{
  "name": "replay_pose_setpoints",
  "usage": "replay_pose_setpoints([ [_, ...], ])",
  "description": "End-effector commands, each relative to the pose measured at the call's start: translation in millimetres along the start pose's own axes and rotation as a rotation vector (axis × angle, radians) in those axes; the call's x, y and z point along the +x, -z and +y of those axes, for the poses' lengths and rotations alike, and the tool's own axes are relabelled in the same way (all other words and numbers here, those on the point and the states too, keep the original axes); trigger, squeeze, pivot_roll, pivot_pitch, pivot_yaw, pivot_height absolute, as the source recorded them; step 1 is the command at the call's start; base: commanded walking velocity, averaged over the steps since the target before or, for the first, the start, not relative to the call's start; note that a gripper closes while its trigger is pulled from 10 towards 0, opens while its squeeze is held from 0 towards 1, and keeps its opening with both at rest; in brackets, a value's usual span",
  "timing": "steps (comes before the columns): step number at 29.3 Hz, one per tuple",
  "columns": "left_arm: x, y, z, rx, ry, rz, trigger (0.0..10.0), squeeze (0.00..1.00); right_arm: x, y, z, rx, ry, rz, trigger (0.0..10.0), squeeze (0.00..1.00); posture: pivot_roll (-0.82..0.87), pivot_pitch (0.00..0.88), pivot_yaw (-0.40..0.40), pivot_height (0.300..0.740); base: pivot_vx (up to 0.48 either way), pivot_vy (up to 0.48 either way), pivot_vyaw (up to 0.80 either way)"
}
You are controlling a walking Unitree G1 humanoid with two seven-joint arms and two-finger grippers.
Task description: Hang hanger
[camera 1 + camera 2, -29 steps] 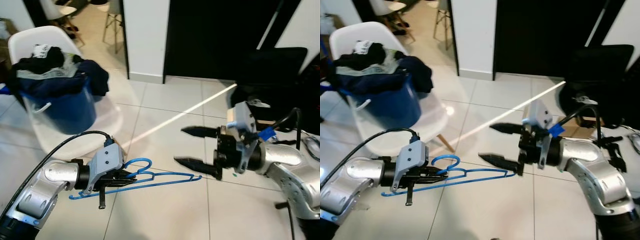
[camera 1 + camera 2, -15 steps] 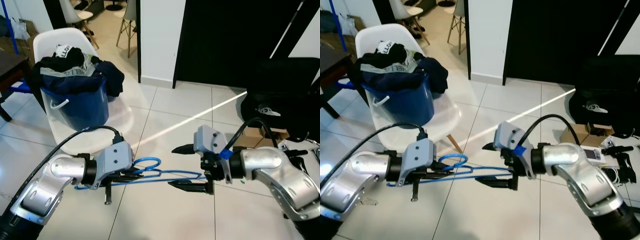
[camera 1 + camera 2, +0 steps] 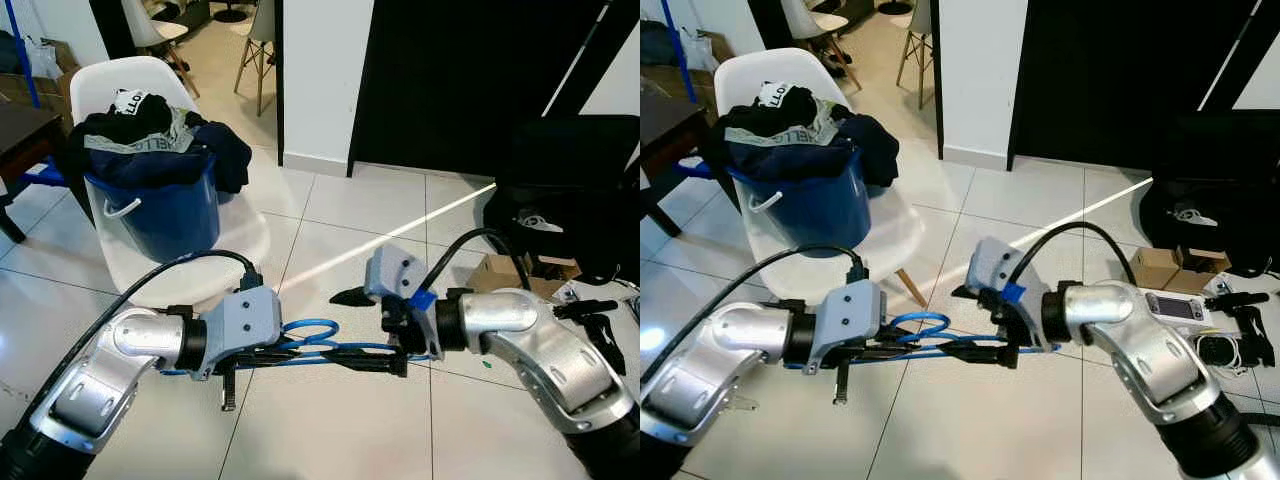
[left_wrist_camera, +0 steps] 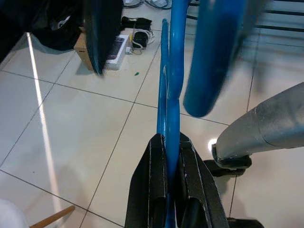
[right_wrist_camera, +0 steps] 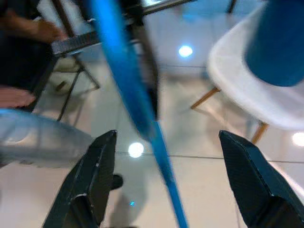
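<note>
Nearest the camera, at about 7 o'clock in the head views, the left gripper (image 3: 262, 355) is clenched on the thin blue plastic clothes hanger (image 3: 318, 349); the left wrist view shows its two black fingers (image 4: 153, 190) pressed to either side of the blue bar. The hanger lies roughly level above the pale tiled floor (image 3: 330, 420), its hook loop curled just beside the left gripper's grey housing. Much of its long lower bar is covered by the two grippers, and its far tip cannot be made out behind the right wrist.

From 4 o'clock the right gripper (image 3: 975, 325) reaches in, fingers spread wide. One black finger lies along the hanger's bar and the other juts left toward 9 o'clock; in the blurred right wrist view the blue bar (image 5: 128, 99) runs through the gap between the two fingers, and whether either touches it is hard to tell.

Farther off at 10 o'clock, a white moulded chair (image 3: 110, 80) carries a dark blue plastic bucket (image 3: 165, 215) heaped with dark clothes (image 3: 150, 130). At 2 o'clock a black bag (image 3: 570, 170) slumps against a dark doorway, cut off by the frame edge, with a brown cardboard box (image 3: 505, 272) before it.
</note>
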State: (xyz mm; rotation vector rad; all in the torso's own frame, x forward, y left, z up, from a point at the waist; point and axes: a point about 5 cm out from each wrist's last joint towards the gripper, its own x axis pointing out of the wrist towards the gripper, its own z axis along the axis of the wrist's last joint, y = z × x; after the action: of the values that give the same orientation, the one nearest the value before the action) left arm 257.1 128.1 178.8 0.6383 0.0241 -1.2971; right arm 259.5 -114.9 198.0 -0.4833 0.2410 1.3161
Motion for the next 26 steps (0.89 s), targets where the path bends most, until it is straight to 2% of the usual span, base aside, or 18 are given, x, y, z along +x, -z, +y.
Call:
replay_pose_setpoints([
  [1, 4.3, -6.5, -2.0, 0.018, 0.013, -0.015, 10.0, 0.0, 4.6, 1.8, 7.8, -0.005, -0.037, 0.022, 10.0, 0.0, 0.01, 0.119, -0.005, 0.74, 0.0, 0.0, 0.0],
  [11, 4.7, -11.0, 0.4, 0.034, 0.005, -0.016, 10.0, 0.0, 12.8, 8.1, 11.6, -0.001, -0.04, 0.062, 10.0, 0.0, 0.01, 0.121, -0.002, 0.74, 0.0, 0.0, 0.0],
  [12, 5.2, -11.8, 0.4, 0.035, 0.006, -0.019, 10.0, 0.0, 13.7, 7.9, 10.8, 0.0, -0.034, 0.06, 2.2, 0.0, 0.01, 0.12, -0.001, 0.74, 0.0, 0.0, 0.0],
  [13, 5.2, -11.8, 0.4, 0.035, 0.006, -0.019, 10.0, 0.0, 13.7, 7.9, 10.8, 0.0, -0.034, 0.06, 2.2, 0.0, 0.01, 0.12, -0.001, 0.74, 0.0, 0.0, 0.0],
  [14, 5.6, -12.5, 0.3, 0.036, 0.008, -0.021, 10.0, 0.0, 14.3, 7.6, 10.0, -0.003, -0.028, 0.058, 0.0, 0.0, 0.01, 0.12, -0.002, 0.74, 0.0, 0.0, 0.0],
  [26, 11.0, -14.6, -4.7, 0.047, 0.041, -0.017, 10.0, 0.0, 14.8, 7.5, 9.0, -0.02, -0.019, 0.071, 0.0, 0.0, 0.01, 0.121, -0.002, 0.74, 0.0, 0.0, 0.0],
])
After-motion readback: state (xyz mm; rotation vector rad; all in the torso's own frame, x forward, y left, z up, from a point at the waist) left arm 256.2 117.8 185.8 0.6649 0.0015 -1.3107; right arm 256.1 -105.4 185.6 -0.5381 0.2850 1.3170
